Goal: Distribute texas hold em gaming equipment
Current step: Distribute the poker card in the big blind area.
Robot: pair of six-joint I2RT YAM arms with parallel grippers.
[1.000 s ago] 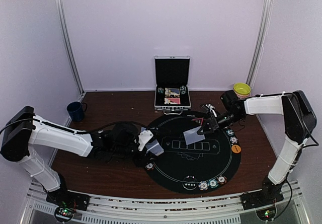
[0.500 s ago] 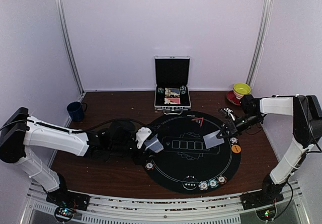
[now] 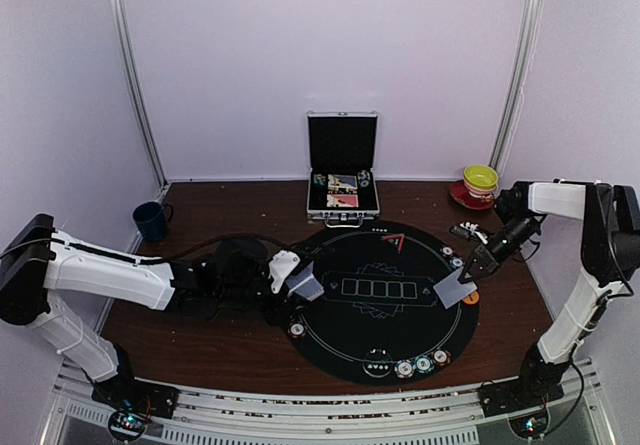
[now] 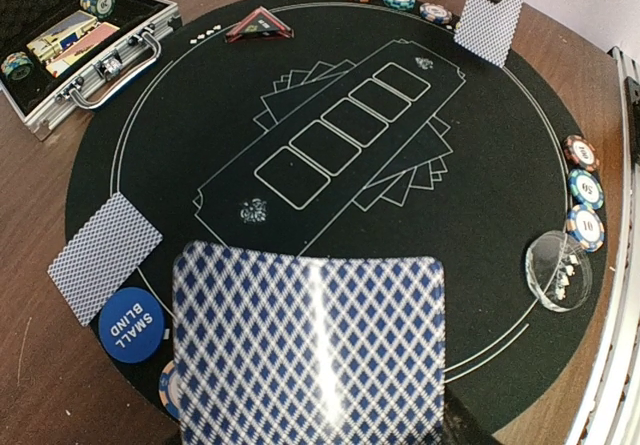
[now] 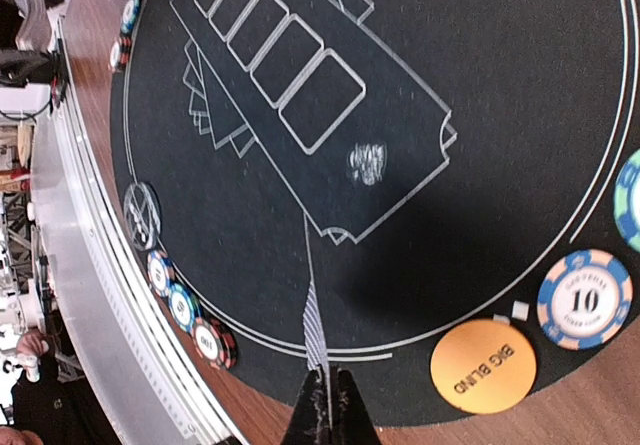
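Note:
My left gripper (image 3: 298, 286) is shut on a stack of blue diamond-backed playing cards (image 4: 310, 350) over the left edge of the black round mat (image 3: 400, 325); the cards hide its fingers in the left wrist view. My right gripper (image 5: 328, 390) is shut on a single card (image 5: 315, 325), seen edge-on, low over the mat's right rim. The same card (image 3: 453, 290) hangs beside the orange big blind button (image 5: 483, 365). One card (image 4: 105, 255) lies face down on the mat by the blue small blind button (image 4: 130, 323). Poker chips (image 4: 582, 190) sit along the rim.
The open silver case (image 3: 343, 180) stands behind the mat. A dark blue mug (image 3: 150, 221) is at the far left, a yellow bowl on a red saucer (image 3: 480, 178) at the far right. A red triangle (image 4: 258, 28) and a clear round dish (image 4: 558, 270) rest on the mat.
My right gripper has carried its card from the middle of the mat out to the right rim, near the orange button. The left gripper with its cards has hardly moved.

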